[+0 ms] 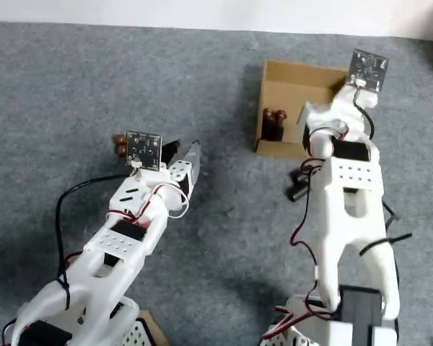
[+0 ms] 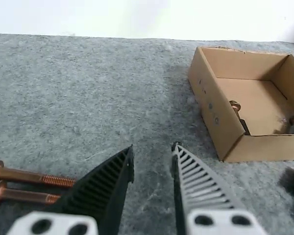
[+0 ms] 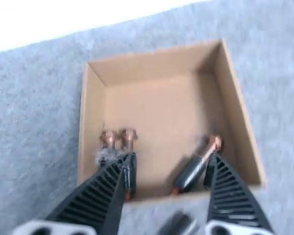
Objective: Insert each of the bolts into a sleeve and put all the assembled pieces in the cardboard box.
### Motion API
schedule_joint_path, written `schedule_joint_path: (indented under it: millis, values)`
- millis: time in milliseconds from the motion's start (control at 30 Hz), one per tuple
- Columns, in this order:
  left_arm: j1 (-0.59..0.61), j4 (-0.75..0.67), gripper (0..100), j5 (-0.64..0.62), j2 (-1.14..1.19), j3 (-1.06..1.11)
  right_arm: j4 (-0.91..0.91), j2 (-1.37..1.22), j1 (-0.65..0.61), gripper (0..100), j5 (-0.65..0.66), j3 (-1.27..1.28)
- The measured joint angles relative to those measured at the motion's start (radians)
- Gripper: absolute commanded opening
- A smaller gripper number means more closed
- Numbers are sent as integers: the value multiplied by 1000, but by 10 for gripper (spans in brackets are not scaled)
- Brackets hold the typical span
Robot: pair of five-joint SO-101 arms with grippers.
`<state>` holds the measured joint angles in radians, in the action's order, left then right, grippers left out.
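From above, two loose bolts (image 1: 119,145) lie just beside the left gripper (image 1: 185,148), on its side away from the cardboard box (image 1: 296,86); the left arm is nearer.

Left wrist: fingers moderately apart, empty; bolt shanks point boxward.

Right wrist: the right gripper (image 3: 170,160) hangs wide and empty over the box, which contains three assembled pieces (image 3: 127,138).

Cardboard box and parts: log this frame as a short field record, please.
box: cardboard box, three assembled pieces inside
loose on carpet: two bolts side by side; two dark sleeves near the box
left gripper: open, empty, beside the bolts
right gripper: open, above the box
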<state>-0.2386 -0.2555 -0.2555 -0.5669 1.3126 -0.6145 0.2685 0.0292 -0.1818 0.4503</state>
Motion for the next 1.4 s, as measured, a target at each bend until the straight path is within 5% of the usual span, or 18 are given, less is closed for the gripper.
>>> schedule_joint_path:
  millis: [500,1400]
  values:
    - [28,0,130,0,0,0,-413,87,0,211,-577,20]
    - [89,0,130,0,0,0,-15,69,0,209,-674,434]
